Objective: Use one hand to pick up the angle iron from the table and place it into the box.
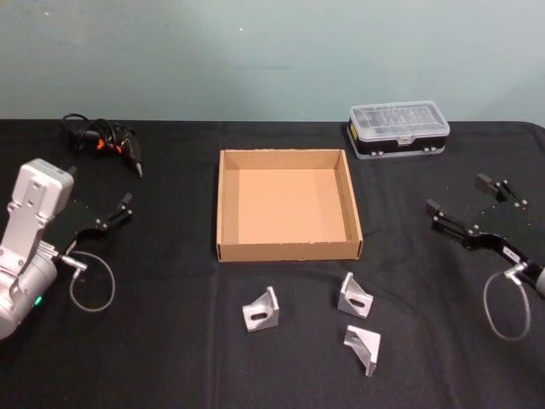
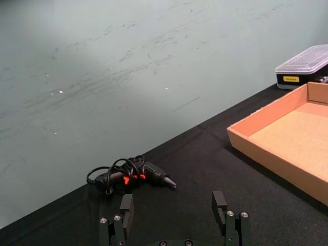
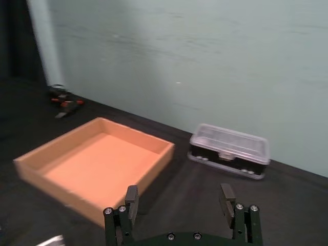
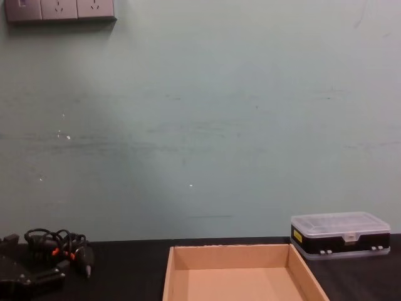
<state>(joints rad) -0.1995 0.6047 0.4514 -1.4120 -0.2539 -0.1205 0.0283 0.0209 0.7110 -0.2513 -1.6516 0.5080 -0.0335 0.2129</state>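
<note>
Background | wall (image 4: 250, 94): pale grey-green, plain; faint scuffs, scratches and small white specks | sockets (image 4: 59, 9): grey row high on the wall, upper left of chest view | table (image 1: 170, 358): matte black; far edge meets the wall | light: soft, even

The chest view cuts the box (image 4: 232, 257) off at six o'clock. The head view crops the left arm (image 1: 24, 256) at eight o'clock.

No wording can be read anywhere; the small black case with clear lid (image 2: 306, 64) carries a yellow label (image 2: 290, 79) on its dark front wall; the dark print on that label is too small to make out.
</note>
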